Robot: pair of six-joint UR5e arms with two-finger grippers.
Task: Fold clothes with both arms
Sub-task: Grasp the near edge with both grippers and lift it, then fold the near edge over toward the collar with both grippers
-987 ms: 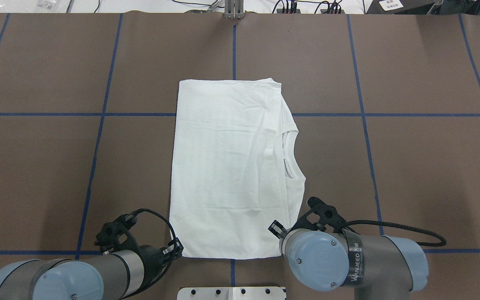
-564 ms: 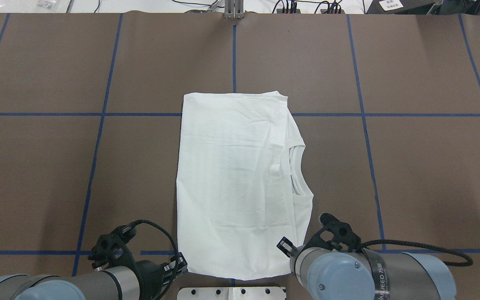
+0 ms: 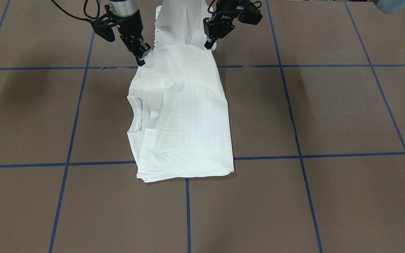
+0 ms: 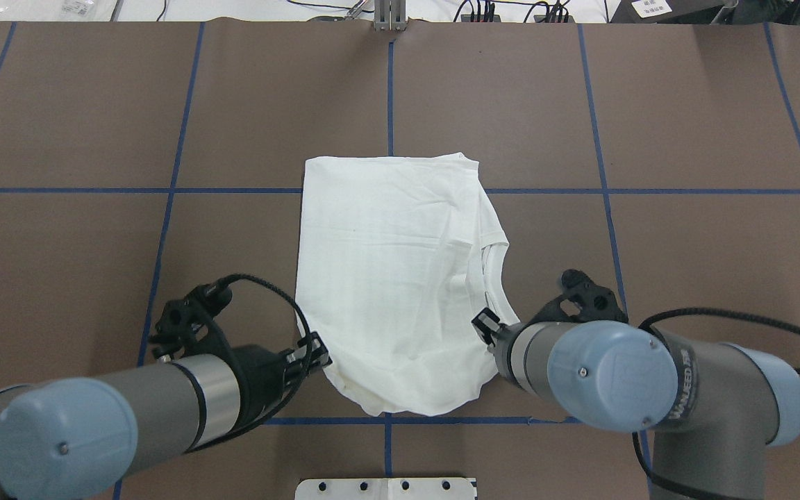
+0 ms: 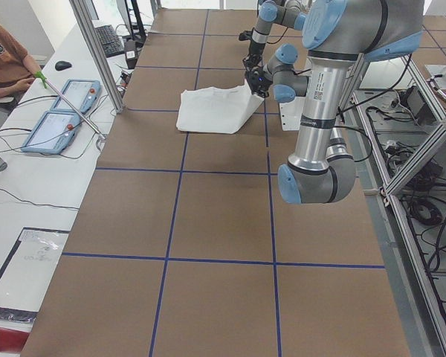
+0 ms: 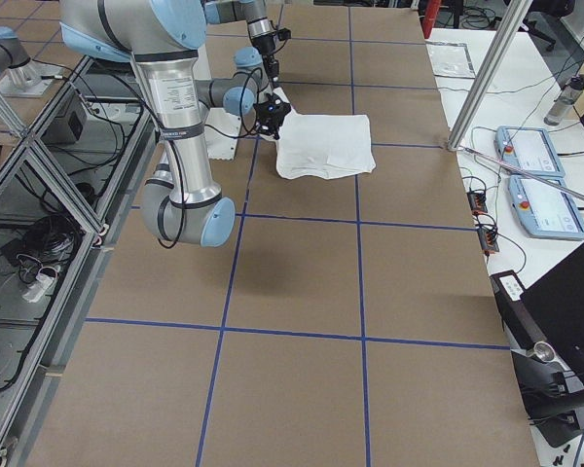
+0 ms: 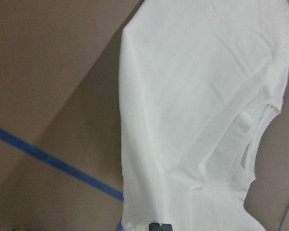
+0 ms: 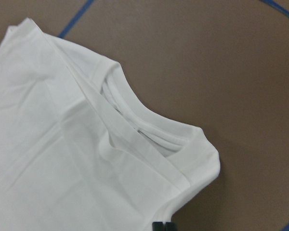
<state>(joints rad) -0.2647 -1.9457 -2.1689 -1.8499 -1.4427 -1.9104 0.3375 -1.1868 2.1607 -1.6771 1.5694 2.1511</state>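
The white T-shirt [image 4: 393, 278] lies folded into a long rectangle on the brown table, its ribbed collar [image 4: 494, 278] at its right edge. My left gripper [image 4: 313, 354] is shut on the shirt's near left corner. My right gripper [image 4: 487, 326] is shut on the near right corner. Both hold the near edge up off the table, so it sags between them. In the front view the shirt [image 3: 181, 116] rises to the left gripper [image 3: 209, 44] and the right gripper [image 3: 141, 58]. The right wrist view shows the collar [image 8: 149, 125]. The left wrist view shows the shirt body [image 7: 197, 110]. No printed text shows on the shirt.
The white metal pedestal base [image 4: 386, 488] sits at the near table edge between my arms. Blue tape lines [image 4: 164, 208] cross the brown table. Cables and boxes [image 4: 511, 10] lie beyond the far edge. A person sits at a side desk [image 5: 7, 59].
The shirt first slid toward the robot. Both grippers have since risen and moved away from the robot, lifting the shirt's near edge; the far edge stays put.
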